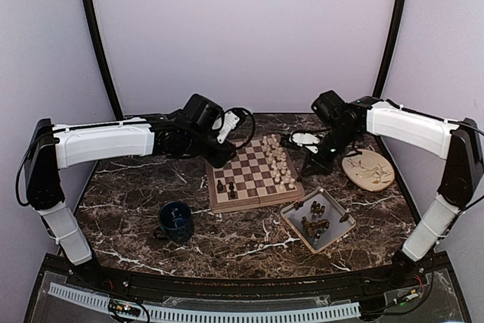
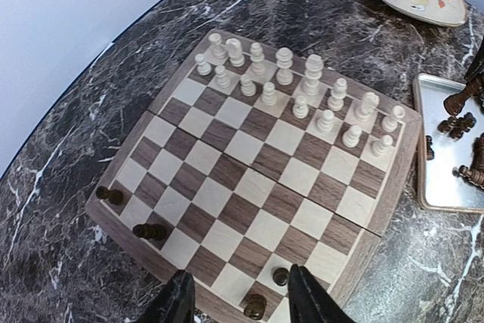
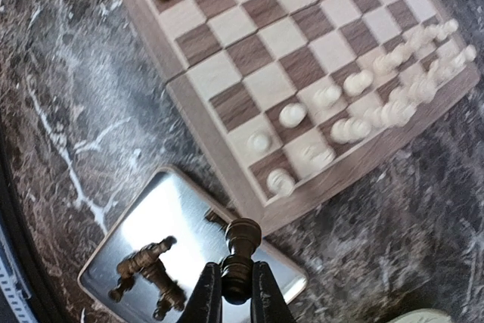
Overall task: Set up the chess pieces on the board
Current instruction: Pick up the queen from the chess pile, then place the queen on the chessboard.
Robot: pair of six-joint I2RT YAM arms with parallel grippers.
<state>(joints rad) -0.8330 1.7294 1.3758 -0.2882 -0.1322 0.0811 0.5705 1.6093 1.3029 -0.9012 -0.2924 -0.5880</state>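
My right claw (image 3: pixel 237 281) is shut on one end of a dark brown turned wooden chess piece (image 3: pixel 240 246), just right of the checkered wooden board (image 3: pixel 227 73); that thin pinch could let it tilt. My left claw (image 2: pixel 240 300) hangs half open, empty, over the board's left edge, where we might collide

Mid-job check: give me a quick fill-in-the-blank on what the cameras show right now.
1. The right end effector is shut on a ___ chess piece.
2. The cream-white pieces stand in ___ rows on the board.
3. The mug beside the board is ___.
4. The left end effector hovers over the board with its jaws ___.
Missing words: dark; two; blue; open.
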